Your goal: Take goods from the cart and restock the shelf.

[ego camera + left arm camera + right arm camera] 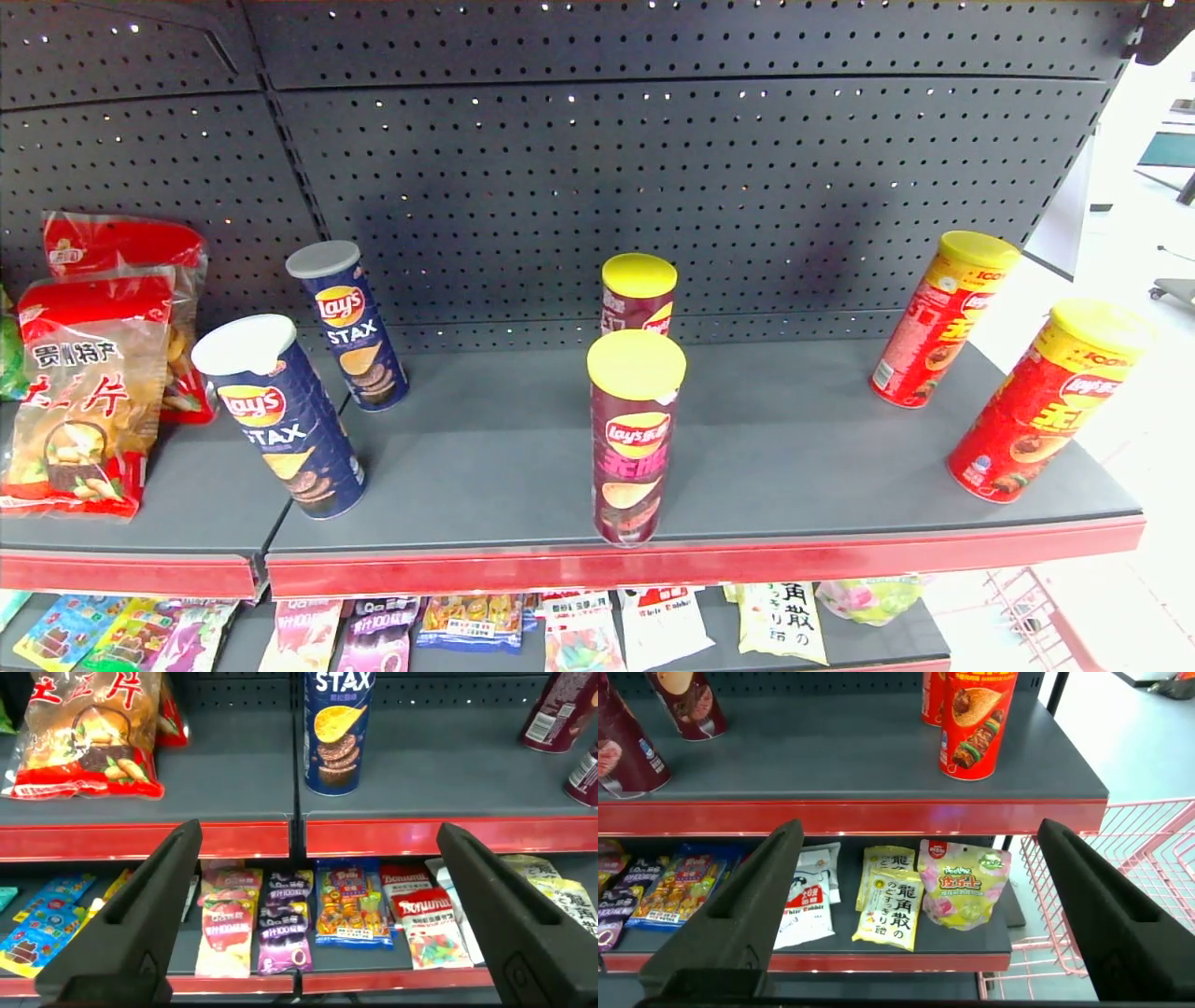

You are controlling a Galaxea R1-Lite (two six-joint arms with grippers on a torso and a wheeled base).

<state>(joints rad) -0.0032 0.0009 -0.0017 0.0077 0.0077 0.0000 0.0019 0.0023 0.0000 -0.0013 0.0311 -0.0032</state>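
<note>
On the grey shelf stand two blue chip cans, two maroon cans and two red cans. My left gripper is open and holds nothing; it faces the shelf's red front edge below the front blue can. My right gripper is likewise open with nothing in it, level with the shelf edge, and the front red can stands above and beyond it. A maroon can stands in the middle of the shelf.
Red snack bags fill the shelf's left end. The lower shelf holds several small candy and snack packets. A pink wire cart stands by the shelf's right end. Wide gaps lie between the cans.
</note>
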